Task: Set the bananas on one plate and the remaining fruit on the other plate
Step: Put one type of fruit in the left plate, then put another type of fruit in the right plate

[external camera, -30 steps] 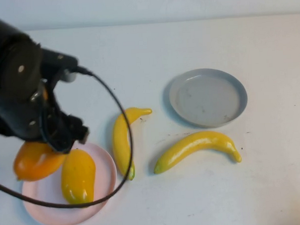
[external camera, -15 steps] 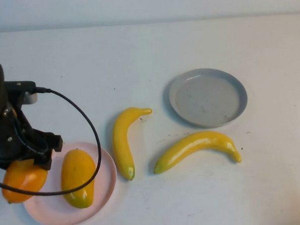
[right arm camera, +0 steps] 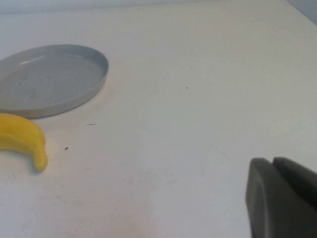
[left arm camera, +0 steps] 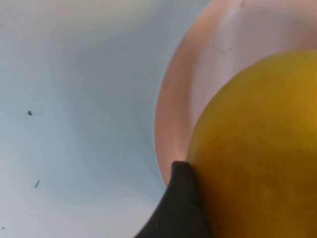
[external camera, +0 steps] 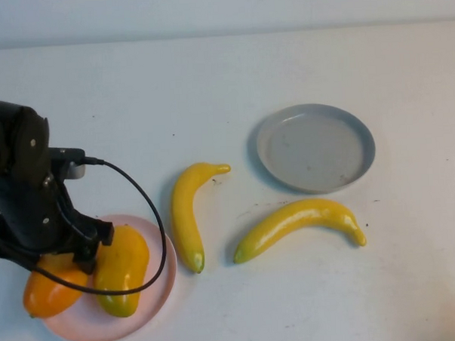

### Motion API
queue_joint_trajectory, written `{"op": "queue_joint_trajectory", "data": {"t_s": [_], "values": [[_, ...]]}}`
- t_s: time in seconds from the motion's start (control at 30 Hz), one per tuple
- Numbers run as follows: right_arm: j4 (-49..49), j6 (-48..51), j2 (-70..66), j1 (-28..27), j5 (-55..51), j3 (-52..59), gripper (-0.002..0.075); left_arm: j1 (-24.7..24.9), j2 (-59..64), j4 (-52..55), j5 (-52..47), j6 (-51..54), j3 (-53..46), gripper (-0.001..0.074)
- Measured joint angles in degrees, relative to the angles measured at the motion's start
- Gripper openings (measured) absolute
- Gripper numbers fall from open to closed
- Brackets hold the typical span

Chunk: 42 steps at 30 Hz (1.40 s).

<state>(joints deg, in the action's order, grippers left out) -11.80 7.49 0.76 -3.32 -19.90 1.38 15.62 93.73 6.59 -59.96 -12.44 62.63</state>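
My left gripper (external camera: 56,257) is low over the left side of the pale pink plate (external camera: 146,306), shut on the orange-tinted fruit (external camera: 45,292). That fruit fills the lower right of the left wrist view (left arm camera: 252,148) against one dark finger (left arm camera: 179,203), over the pink plate's rim (left arm camera: 171,99). The yellow fruit (external camera: 123,269) lies on the pink plate beside it. Two bananas (external camera: 185,214) (external camera: 299,220) lie on the table in the middle. The grey plate (external camera: 315,146) stands empty at the right. My right gripper (right arm camera: 273,171) is shut and empty, out of the high view, beside the grey plate (right arm camera: 49,79) and a banana tip (right arm camera: 29,144).
The left arm's black cable (external camera: 150,219) loops over the pink plate close to the nearer banana. The white table (external camera: 208,81) stretches to its back edge at the top.
The left arm has come down and toward the near left with the orange fruit, then shifted slightly right, so the fruit now sits at the pink plate's left rim.
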Motion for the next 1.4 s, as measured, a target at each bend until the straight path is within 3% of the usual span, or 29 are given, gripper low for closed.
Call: {"op": "queue_joint_trajectory", "data": {"t_s": [0.23, 0.57, 0.73, 1.03, 1.17, 1.4], "values": [[0.0, 0.0, 0.0, 0.0, 0.0, 0.0, -0.0018, 0.0, 0.7, 0.0, 1.1, 0.5, 0.0, 0.0636], [0.0, 0.0, 0.0, 0.0, 0.0, 0.0, -0.0018, 0.0, -0.6, -1.9, -5.5, 5.1, 1.6, 0.0623], [0.0, 0.0, 0.0, 0.0, 0.0, 0.0, -0.0018, 0.0, -8.6, -3.8, -3.8, 7.1, 1.0, 0.0505], [0.0, 0.0, 0.0, 0.0, 0.0, 0.0, -0.0018, 0.0, -32.2, -4.0, 4.7, 7.9, -10.0, 0.0065], [0.0, 0.0, 0.0, 0.0, 0.0, 0.0, -0.0018, 0.0, -42.1, -3.9, 8.3, 7.9, -15.8, 0.0011], [0.0, 0.0, 0.0, 0.0, 0.0, 0.0, -0.0018, 0.0, -57.4, -6.6, 18.1, 7.9, -27.5, -0.0001]]}}
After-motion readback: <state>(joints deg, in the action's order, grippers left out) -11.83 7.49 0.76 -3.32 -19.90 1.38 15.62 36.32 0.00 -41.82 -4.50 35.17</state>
